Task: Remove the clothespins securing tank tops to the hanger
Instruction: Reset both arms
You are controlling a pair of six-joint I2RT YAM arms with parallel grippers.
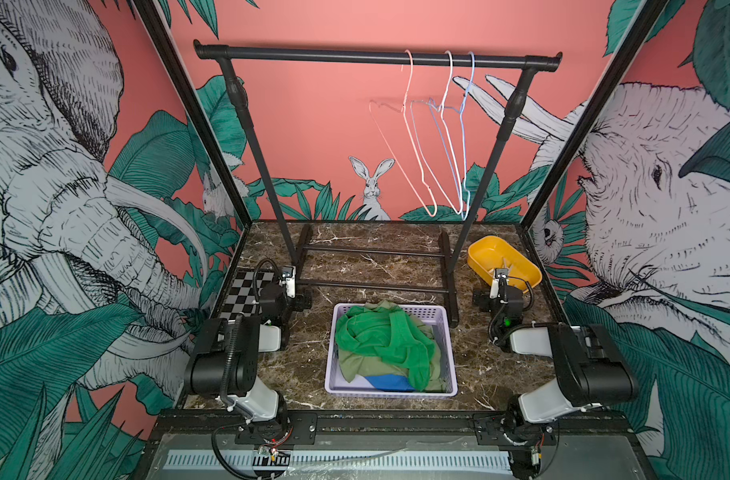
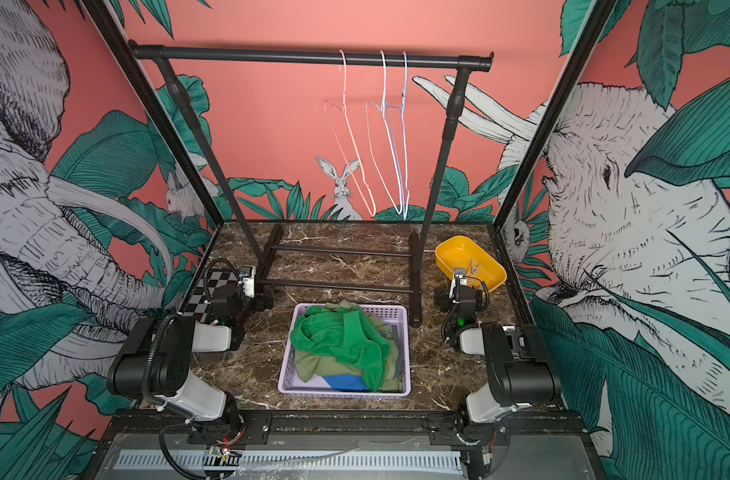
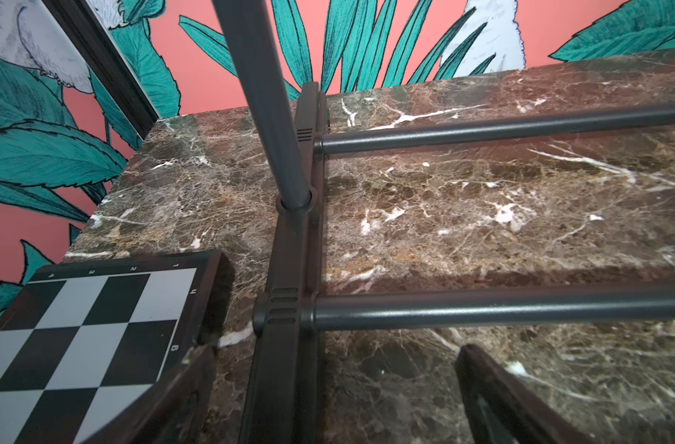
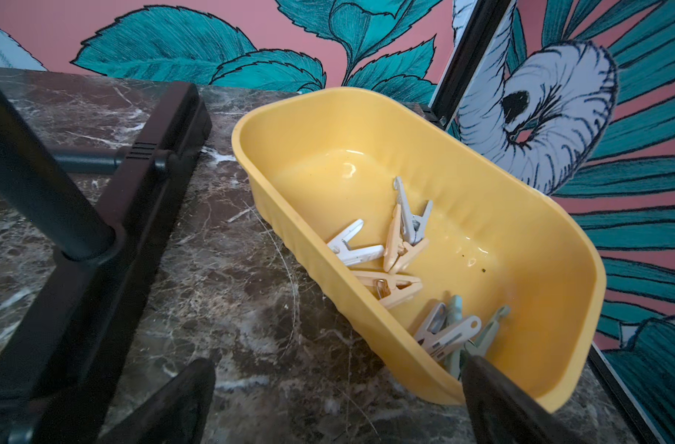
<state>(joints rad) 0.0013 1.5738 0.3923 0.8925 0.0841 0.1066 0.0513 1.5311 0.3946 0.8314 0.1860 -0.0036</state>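
Note:
Several clothespins (image 4: 397, 246), white, tan and pale green, lie loose in a yellow tub (image 4: 328, 115) at the table's back right (image 1: 486, 249). The tank tops lie heaped in a lavender basket (image 1: 448, 357): a bright green one (image 1: 380, 336) on top, an olive one (image 1: 363, 361) under it, a blue one (image 1: 386, 382) at the near edge. Three wire hangers (image 1: 446, 137) hang bare on the rail. My left gripper (image 3: 336, 365) stands open over the rack's left foot. My right gripper (image 4: 336, 376) is open and empty, one finger (image 4: 493, 396) by the tub's near rim.
A black garment rack stands at the back with its rail (image 1: 376, 56) high up and its floor bars (image 1: 371, 268) across the marble table (image 1: 479, 365). A small chessboard (image 1: 242, 291) lies at the left, beside my left arm. Patterned walls close in both sides.

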